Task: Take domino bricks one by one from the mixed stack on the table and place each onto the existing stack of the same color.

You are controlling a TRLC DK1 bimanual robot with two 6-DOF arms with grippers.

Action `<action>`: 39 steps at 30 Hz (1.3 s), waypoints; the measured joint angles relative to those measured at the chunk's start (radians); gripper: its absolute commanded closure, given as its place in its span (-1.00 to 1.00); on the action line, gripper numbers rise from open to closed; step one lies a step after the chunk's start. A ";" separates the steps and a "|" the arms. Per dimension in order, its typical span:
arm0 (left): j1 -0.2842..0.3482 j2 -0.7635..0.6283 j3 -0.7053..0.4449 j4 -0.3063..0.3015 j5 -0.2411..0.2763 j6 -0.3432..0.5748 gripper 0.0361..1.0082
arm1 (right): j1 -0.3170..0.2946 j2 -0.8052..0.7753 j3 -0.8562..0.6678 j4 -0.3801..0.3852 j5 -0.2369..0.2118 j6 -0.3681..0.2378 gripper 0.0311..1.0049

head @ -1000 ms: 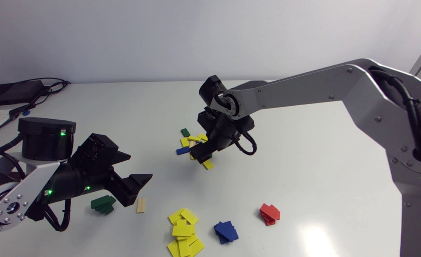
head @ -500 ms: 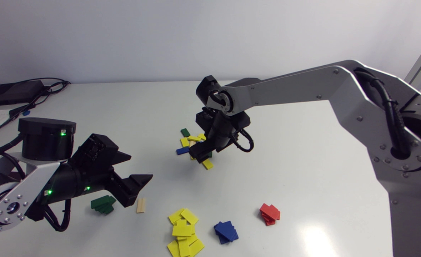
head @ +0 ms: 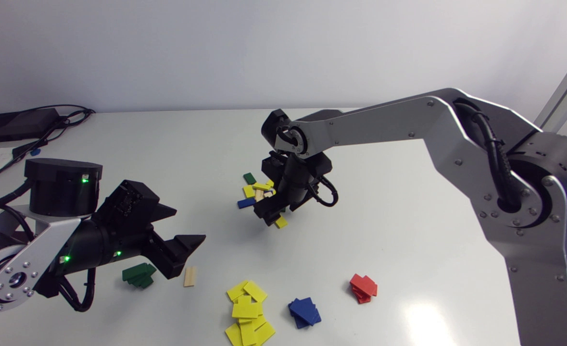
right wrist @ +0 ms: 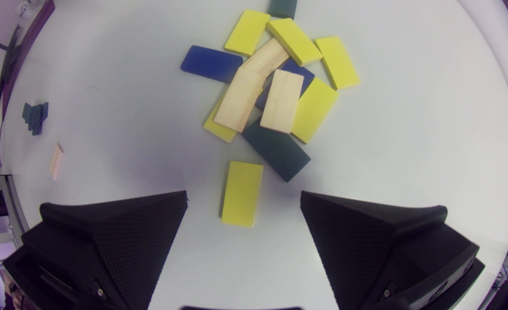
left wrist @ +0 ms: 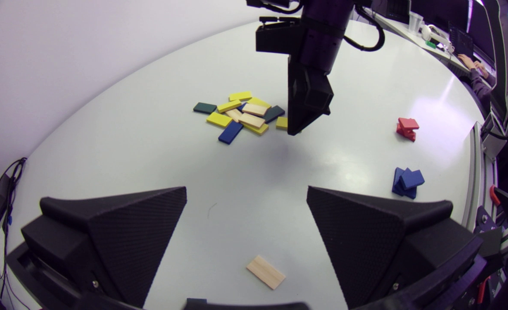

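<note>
Your right jaws are hanging wide open, gripping nothing, right over a lone yellow brick that's lying flat at the near edge of the mixed pile. Bare surface is showing along both its long sides. A dark green brick is crowding its far end. Your left jaws are sitting open too, well apart.
</note>
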 measured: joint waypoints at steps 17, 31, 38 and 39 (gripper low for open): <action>0.006 0.000 0.000 0.000 0.000 0.000 -0.97 | 0.002 0.039 0.053 -0.051 0.000 -0.003 -0.31; 0.006 0.000 0.000 0.000 0.009 0.000 -0.97 | 0.007 0.046 0.059 -0.080 0.001 -0.003 0.11; 0.006 0.000 0.000 -0.005 0.015 0.000 -0.97 | 0.008 0.052 0.069 -0.099 0.001 -0.003 0.32; 0.006 0.000 0.000 -0.005 0.015 0.000 -0.97 | 0.010 0.052 0.070 -0.100 0.001 -0.003 0.38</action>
